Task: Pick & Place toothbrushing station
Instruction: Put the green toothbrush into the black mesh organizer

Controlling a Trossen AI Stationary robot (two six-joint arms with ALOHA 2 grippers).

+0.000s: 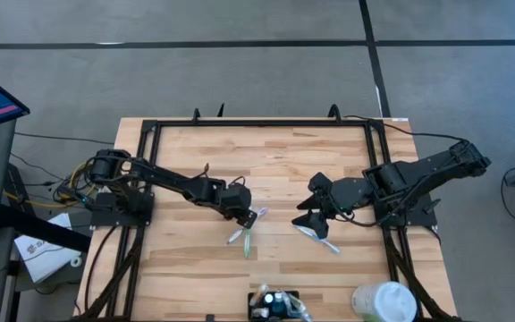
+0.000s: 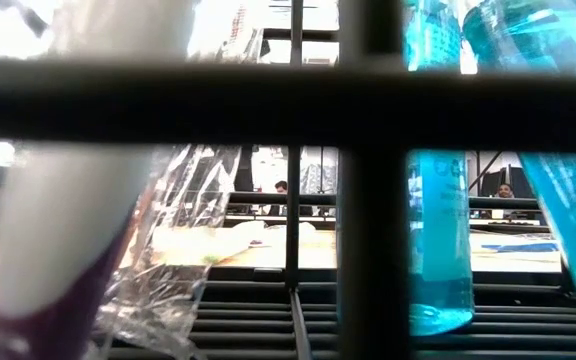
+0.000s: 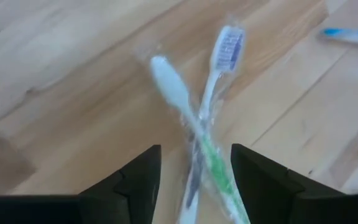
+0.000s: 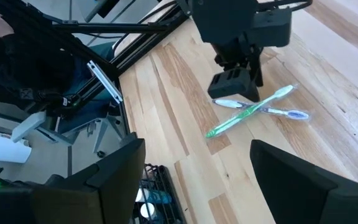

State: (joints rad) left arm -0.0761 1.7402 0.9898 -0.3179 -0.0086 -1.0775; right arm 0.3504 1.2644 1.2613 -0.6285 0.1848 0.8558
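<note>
Toothbrushing station (image 1: pixel 274 304) well apart from left end effector (image 1: pixel 250 217)

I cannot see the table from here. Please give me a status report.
Left gripper open, over two crossed toothbrushes. Right gripper open, beside a blue toothbrush. Toothbrushing station at table edge, untouched. Nothing in the way.

Robotics lab, wood bench (image 1: pixel 275 152) w/ black frame (image 1: pixel 262 122), grey floor (image 1: pixel 240 63)

We count 3 toothbrushes: 2 crossed, a green one (image 1: pixel 248 240) and a white one (image 1: pixel 237 234), and 1 blue one (image 1: pixel 322 239); 1 white cup (image 1: pixel 384 302); 2 arms.
</note>
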